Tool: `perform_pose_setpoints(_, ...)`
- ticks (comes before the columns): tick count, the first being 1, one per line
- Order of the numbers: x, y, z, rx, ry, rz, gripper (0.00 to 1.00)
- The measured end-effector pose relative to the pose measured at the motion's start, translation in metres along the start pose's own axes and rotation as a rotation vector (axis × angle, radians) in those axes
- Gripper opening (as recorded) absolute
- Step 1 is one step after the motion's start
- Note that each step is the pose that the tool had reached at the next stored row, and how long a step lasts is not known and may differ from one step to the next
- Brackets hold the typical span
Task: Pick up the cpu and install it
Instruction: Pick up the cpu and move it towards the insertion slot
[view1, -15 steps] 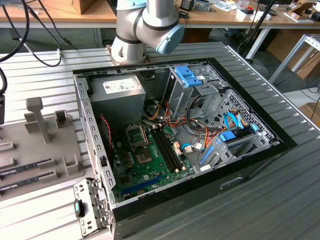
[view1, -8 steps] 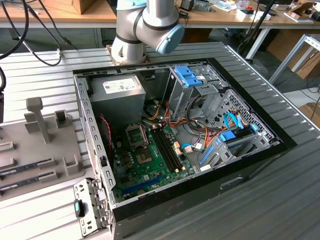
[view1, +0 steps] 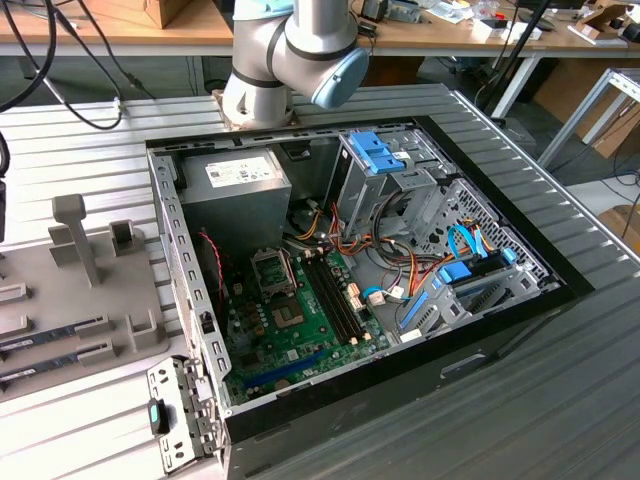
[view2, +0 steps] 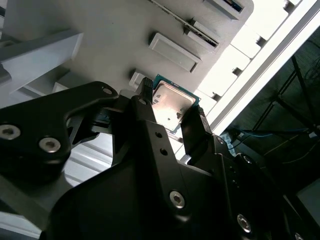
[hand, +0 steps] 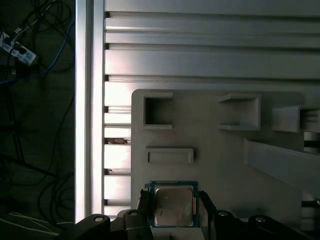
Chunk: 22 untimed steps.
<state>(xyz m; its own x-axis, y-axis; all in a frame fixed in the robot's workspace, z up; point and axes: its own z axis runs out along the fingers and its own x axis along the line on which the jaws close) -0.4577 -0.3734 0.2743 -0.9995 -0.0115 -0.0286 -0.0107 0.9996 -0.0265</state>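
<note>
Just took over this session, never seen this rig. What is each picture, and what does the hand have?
The exterior view looks down on a robot arm beside an open computer case, with a grey parts tray at the exterior view's left. Both wrist views come from cameras riding on the arm, looking past its black hand at that tray. The hand's two fingers sit against opposite edges of the cpu, the small square silver chip. It is lifted off the tray.

cpu (hand: 173, 206): small square chip, silver-grey lid, thin green rim, lid facing my wrist cams. Near the grey fixture plate (hand: 225, 165) edge; not resting on it.
</note>
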Motion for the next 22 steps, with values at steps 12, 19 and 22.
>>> perform_pose_setpoints(12, -0.0003, -0.0002, -0.0085, -0.0016, 0.0001, 0.000, 0.47)
perform_pose_setpoints(19, -0.0005, -0.0004, -0.0140, -0.0023, 0.0000, 0.000, 0.47)
perform_pose_setpoints(22, -0.0006, -0.0005, -0.0170, -0.0028, 0.0001, 0.000, 0.47)
